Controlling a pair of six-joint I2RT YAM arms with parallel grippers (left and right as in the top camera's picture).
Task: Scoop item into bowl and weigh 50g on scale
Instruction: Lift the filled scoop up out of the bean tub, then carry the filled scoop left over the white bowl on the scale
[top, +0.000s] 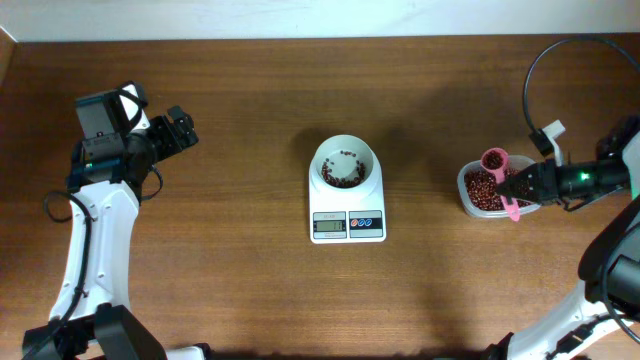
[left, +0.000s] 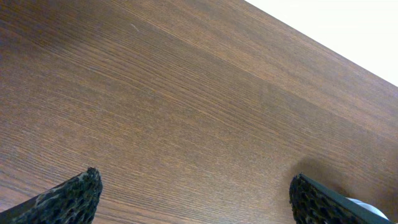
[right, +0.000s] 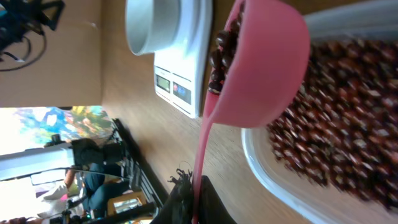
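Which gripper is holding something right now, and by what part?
Right gripper grips the pink scoop by its handle; left gripper is open, holding nothing.

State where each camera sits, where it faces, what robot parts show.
Overhead: above the table, looking straight down on scale, bowl, tub of beans; left arm and right arm show.
Left wrist: on left arm, facing bare table; open left fingers at bottom corners.
Right wrist: on right arm, facing past scoop toward scale; right fingers grip its handle.
Shared: overhead and right wrist show scale, bowl, scoop, tub.
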